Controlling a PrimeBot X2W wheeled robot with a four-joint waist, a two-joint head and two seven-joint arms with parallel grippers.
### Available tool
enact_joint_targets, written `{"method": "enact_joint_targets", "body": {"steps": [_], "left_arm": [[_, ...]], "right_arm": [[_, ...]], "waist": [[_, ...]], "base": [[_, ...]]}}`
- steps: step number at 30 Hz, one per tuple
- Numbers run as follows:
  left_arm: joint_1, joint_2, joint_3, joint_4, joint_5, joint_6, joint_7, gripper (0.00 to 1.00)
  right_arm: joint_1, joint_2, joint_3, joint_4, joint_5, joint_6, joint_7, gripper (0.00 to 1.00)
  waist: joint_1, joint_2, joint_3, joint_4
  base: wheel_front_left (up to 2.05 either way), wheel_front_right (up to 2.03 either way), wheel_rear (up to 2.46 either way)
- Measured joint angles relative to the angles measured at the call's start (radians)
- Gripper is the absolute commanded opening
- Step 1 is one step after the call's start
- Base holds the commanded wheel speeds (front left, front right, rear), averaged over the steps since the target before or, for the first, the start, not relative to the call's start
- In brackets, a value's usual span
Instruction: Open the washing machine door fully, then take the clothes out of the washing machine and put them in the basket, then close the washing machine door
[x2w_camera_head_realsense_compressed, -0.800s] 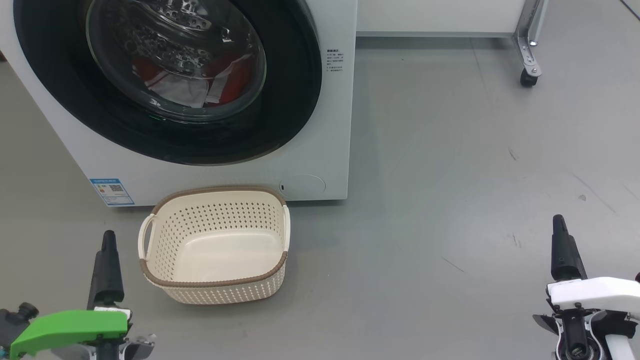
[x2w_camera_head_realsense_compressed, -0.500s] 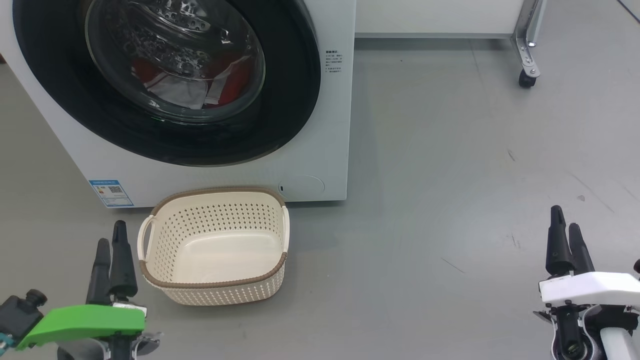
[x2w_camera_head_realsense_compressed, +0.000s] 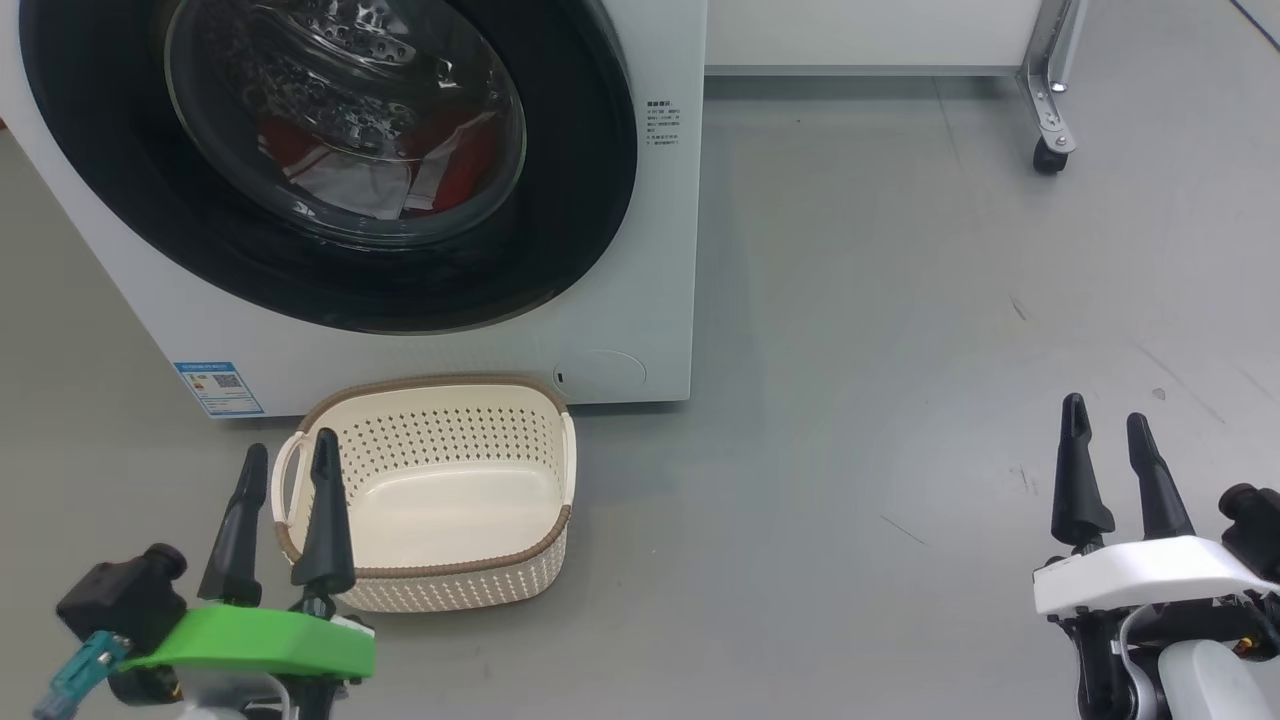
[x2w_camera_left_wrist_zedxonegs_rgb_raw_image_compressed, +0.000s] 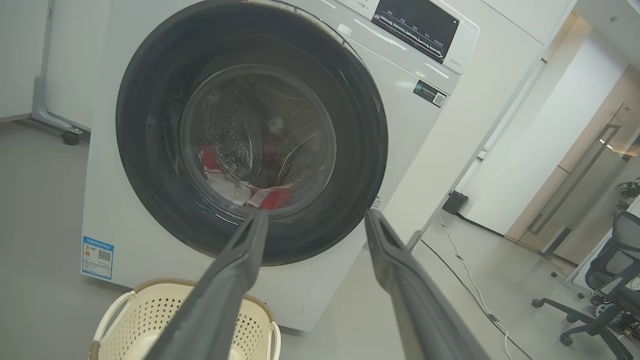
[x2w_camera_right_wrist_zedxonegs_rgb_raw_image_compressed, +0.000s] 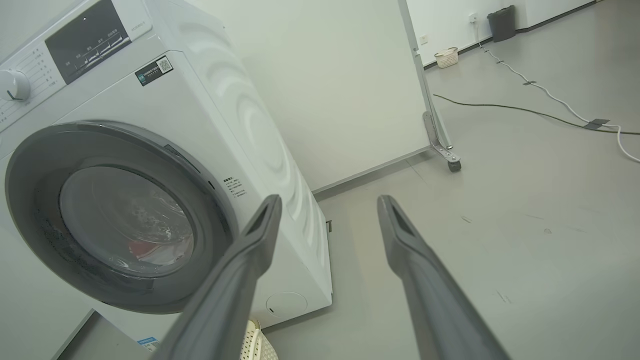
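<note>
The left gripper (x2w_camera_head_realsense_compressed: 290, 445) sits at the lower left with its two dark fingers spread apart and nothing between them. In the head view the fingers cross the near left corner of the basket (x2w_camera_head_realsense_compressed: 430, 382); I cannot tell whether they touch it. The right gripper (x2w_camera_head_realsense_compressed: 1104, 410) is at the lower right, also spread and empty, over bare grey floor (x2w_camera_head_realsense_compressed: 900, 350) and well apart from the basket. The basket stands empty on the floor just in front of the washing machine (x2w_camera_head_realsense_compressed: 650, 250), below the washing machine door (x2w_camera_head_realsense_compressed: 580, 180). The door lies shut against the white front. Behind its glass, the clothes (x2w_camera_head_realsense_compressed: 470, 165) lie at the bottom of the drum, red with white panels. A blue sticker (x2w_camera_head_realsense_compressed: 217, 388) marks the machine's lower left corner.
</note>
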Motion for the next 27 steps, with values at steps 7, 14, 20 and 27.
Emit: {"method": "enact_joint_targets", "body": {"steps": [7, 14, 20, 27], "left_arm": [[0.005, 0.002, -0.047, 0.013, 0.165, 0.021, -0.024, 1.0], [0.016, 0.007, -0.078, 0.064, 0.285, 0.058, -0.046, 1.0], [0.033, 0.009, -0.091, 0.125, 0.357, 0.097, -0.068, 1.0], [0.034, 0.011, -0.124, 0.154, 0.414, 0.126, -0.094, 1.0]], "right_arm": [[0.004, -0.017, 0.051, 0.01, -0.138, -0.011, -0.023, 1.0], [0.004, -0.029, 0.091, 0.021, -0.272, -0.029, -0.033, 1.0], [0.005, -0.028, 0.116, 0.039, -0.342, -0.043, -0.032, 1.0], [0.012, -0.025, 0.144, 0.068, -0.418, -0.045, -0.015, 1.0]], "waist": [[0.0, 0.0, 0.001, -0.002], [0.0, 0.0, 0.003, -0.004], [0.0, 0.0, 0.004, -0.007], [0.0, 0.0, 0.004, -0.011]], "base": [[0.0, 0.0, 0.0], [0.0, 0.0, 0.0], [0.0, 0.0, 0.0], [0.0, 0.0, 0.0]]}}
